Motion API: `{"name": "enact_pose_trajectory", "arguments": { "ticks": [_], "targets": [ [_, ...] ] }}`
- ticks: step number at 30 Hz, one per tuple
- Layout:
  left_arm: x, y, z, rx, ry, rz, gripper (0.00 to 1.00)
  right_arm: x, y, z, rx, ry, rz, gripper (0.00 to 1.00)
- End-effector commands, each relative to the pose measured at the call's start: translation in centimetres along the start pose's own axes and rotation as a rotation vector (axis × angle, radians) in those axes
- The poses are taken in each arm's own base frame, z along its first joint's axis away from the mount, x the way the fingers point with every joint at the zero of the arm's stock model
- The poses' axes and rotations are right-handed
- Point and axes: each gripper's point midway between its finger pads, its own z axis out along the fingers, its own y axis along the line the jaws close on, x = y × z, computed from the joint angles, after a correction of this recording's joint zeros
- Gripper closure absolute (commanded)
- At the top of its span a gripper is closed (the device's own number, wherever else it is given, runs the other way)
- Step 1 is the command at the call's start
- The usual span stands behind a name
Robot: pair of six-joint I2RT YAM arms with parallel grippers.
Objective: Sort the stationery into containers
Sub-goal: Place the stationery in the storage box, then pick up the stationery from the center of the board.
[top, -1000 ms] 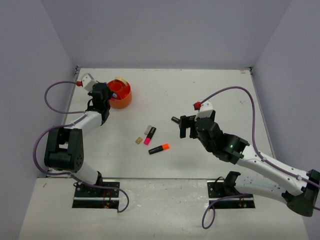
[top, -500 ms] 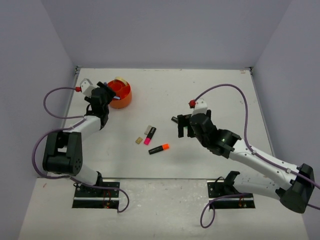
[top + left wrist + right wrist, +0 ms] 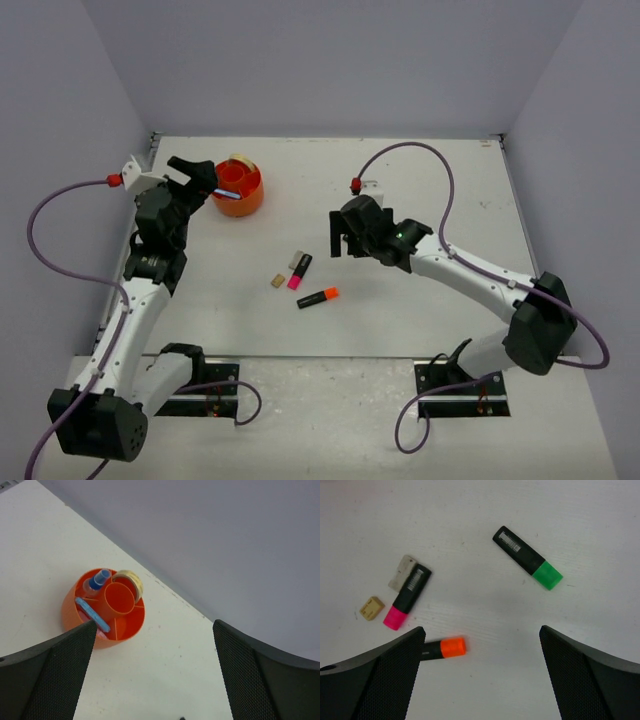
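The round orange tub (image 3: 245,205) stands at the far left, and in the left wrist view its wall (image 3: 75,605) shows with dividers inside. It holds a clear blue-capped tube (image 3: 97,580), a tan ring (image 3: 130,579) and a pastel blue piece (image 3: 92,614). My left gripper (image 3: 200,176) (image 3: 155,645) hangs open and empty just left of the tub. On the table lie a pink-ended highlighter (image 3: 300,272) (image 3: 407,597), an orange-ended one (image 3: 318,297) (image 3: 444,648), a green-ended one (image 3: 527,557), a tan block (image 3: 372,608) and a pale block (image 3: 402,572). My right gripper (image 3: 340,232) (image 3: 482,645) is open above them, holding nothing.
Grey walls close the table on three sides; the tub sits near the back left corner. Purple cables loop from both arms. The right arm's body covers the green-ended highlighter in the top view.
My left gripper opened and drew back from the tub, its arm now raised. The right arm swung left and farther from its base, its gripper staying open.
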Motion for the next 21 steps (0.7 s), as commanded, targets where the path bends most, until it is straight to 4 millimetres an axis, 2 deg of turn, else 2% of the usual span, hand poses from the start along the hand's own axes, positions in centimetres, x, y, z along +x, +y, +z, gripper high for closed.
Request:
{"name": "enact_pose_trajectory", "arguments": {
  "ticks": [1, 3, 5, 8, 12, 14, 16, 18, 19, 21],
  "targets": [
    [3.7, 1.2, -3.0, 0.001, 0.240, 0.145, 0.00, -1.0, 2.2, 1.3, 0.003, 0.042, 0.094, 0.01],
    [3.7, 0.9, -3.8, 0.019, 0.272, 0.193, 0.00, -1.1, 2.7, 1.9, -0.003, 0.051, 0.096, 0.01],
    [2.8, 0.4, -5.0, 0.038, 0.281, 0.252, 0.00, -1.1, 3.3, 2.6, -0.009, 0.065, 0.104, 0.02],
    [2.1, 1.1, -6.4, 0.036, 0.287, 0.373, 0.00, -0.9, 4.4, 3.5, -0.017, 0.077, 0.138, 0.07],
    [3.2, 3.3, -7.4, 0.001, 0.340, 0.467, 0.00, -0.7, 6.6, 4.4, -0.048, 0.077, 0.125, 0.17],
    [4.5, 5.4, -7.6, -0.041, 0.354, 0.492, 0.00, -1.0, 8.3, 4.9, -0.089, 0.087, 0.121, 0.23],
    [5.4, 6.9, -7.8, -0.069, 0.359, 0.504, 0.00, -0.3, 9.4, 6.2, -0.092, 0.119, 0.110, 0.32],
    [5.7, 6.4, -7.8, -0.034, 0.375, 0.504, 0.00, -0.7, 10.2, 7.0, -0.065, 0.121, 0.104, 0.34],
    [5.7, 6.0, -7.8, -0.016, 0.370, 0.500, 0.00, -0.1, 10.1, 8.2, -0.024, 0.125, 0.091, 0.35],
    [5.9, 5.9, -7.5, 0.000, 0.371, 0.508, 0.00, 0.4, 10.9, 9.4, 0.002, 0.140, 0.068, 0.40]
  ]
}}
